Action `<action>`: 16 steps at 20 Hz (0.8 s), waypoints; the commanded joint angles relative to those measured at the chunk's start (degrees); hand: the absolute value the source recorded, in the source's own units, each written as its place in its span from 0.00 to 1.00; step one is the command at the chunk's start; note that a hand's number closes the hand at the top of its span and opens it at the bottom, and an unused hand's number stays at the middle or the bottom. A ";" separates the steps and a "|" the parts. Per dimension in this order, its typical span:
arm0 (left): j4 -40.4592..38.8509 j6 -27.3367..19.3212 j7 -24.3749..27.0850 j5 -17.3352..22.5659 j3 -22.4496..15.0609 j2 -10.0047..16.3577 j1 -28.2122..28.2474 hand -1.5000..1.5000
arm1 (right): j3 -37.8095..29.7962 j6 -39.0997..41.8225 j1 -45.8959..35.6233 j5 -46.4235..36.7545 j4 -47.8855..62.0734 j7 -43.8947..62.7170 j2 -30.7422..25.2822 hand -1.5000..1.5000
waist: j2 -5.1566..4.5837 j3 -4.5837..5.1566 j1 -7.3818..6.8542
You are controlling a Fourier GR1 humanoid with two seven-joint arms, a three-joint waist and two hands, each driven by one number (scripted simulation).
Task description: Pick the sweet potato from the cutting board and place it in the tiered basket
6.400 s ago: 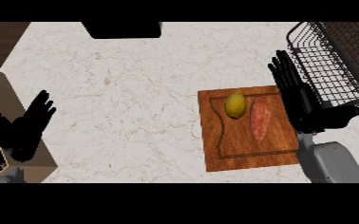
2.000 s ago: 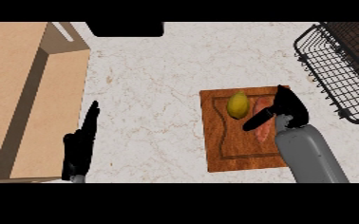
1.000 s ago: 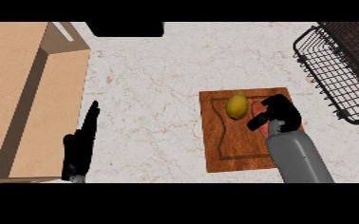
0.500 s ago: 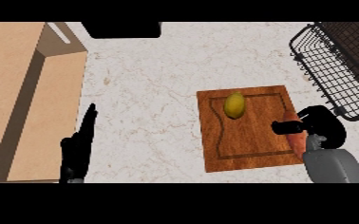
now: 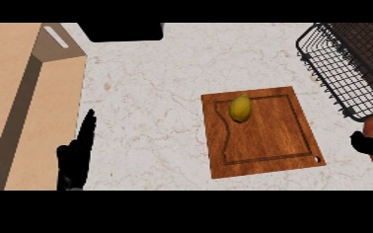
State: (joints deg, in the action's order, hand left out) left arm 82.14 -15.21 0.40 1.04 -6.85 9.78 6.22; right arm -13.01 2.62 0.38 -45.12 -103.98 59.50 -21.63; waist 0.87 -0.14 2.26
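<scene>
1. Marble counter w/ cutting board [image 5: 266, 135]; only a yellow fruit [image 5: 241, 107] left on it.
2. Sweet potato [image 5: 366, 128] now off board, prob. the reddish sliver just right of it.
3. Right hand [image 5: 361, 143] right of board, mostly out of view; grip can't tell. Left hand [image 5: 76, 153] well left of board, fingers straight.
4. Pick looks done; tiered basket [image 5: 335, 69] up-right of board is next.

No text, label or number can be read on the cutting board [image 5: 270, 138], basket [image 5: 335, 69] or counter [image 5: 160, 89].

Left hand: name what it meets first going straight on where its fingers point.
Probably the black block at the far edge: the black left hand points up the view over bare marble counter, though its height is unclear.
</scene>
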 commanded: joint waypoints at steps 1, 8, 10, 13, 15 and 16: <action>-1.10 -0.06 -2.38 0.17 -0.02 -0.38 -0.65 0.50 | -6.14 -1.22 -1.83 -0.13 -13.53 7.95 -1.25 1.00 | -0.08 0.35 0.54; -2.46 -0.14 -1.63 -0.87 -0.84 -1.52 -0.82 0.50 | -8.02 11.86 -3.32 -6.68 -32.42 14.75 -8.03 1.00 | -0.63 0.33 -1.27; 1.50 -0.33 -4.67 -1.82 -2.19 -1.16 -0.07 0.50 | -11.48 17.83 -5.53 -2.47 -32.02 15.49 -11.53 1.00 | -0.63 0.26 -1.76; -1.70 0.10 -1.40 -1.45 -2.04 -2.52 -0.31 0.50 | -15.02 20.74 -13.13 1.02 -27.85 16.83 -16.08 1.00 | -0.76 0.32 -2.18; -2.53 0.55 0.23 -1.86 -1.93 -2.14 -0.23 0.50 | -13.58 20.77 -15.62 -0.70 -25.05 17.45 -17.13 1.00 | -0.88 0.33 -2.68; -1.55 0.63 -2.65 -1.61 -1.49 -1.56 -1.68 0.50 | -12.84 22.71 -17.50 -0.21 -25.64 19.16 -17.92 1.00 | -0.84 0.36 -2.74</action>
State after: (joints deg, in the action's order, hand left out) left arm 82.16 -14.91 -0.92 -0.44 -7.98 8.58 4.52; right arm -26.31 14.80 -10.78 -46.20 -129.91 65.26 -35.71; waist 0.34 0.01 0.08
